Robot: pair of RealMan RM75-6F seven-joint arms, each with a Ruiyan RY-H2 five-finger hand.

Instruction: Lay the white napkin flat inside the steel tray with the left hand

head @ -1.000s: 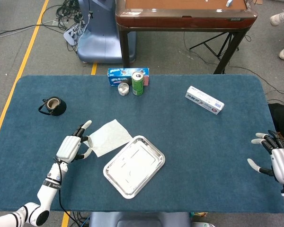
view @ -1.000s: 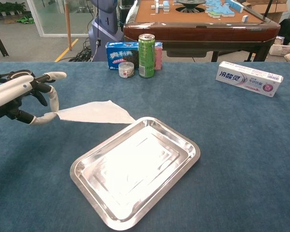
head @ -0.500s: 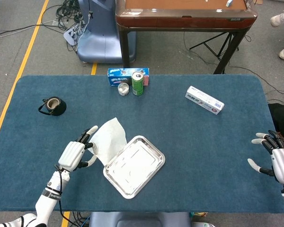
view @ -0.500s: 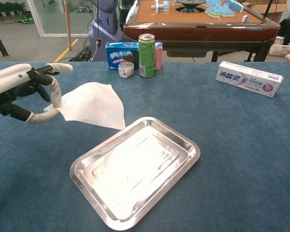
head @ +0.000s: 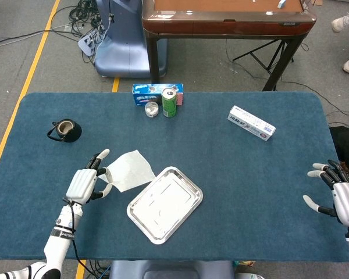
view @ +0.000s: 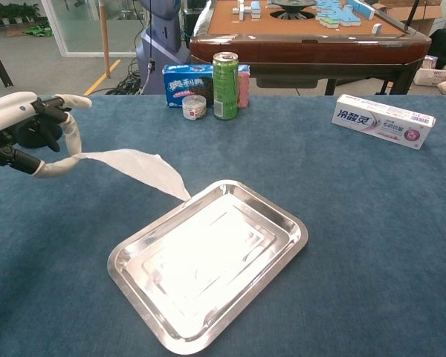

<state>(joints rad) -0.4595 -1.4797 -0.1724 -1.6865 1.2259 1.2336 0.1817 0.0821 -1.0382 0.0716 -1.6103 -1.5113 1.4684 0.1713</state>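
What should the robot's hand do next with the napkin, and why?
Probably carry it to the right, over the tray. The left hand pinches one edge of the napkin, which hangs beside the tray's far-left rim, not yet inside it.
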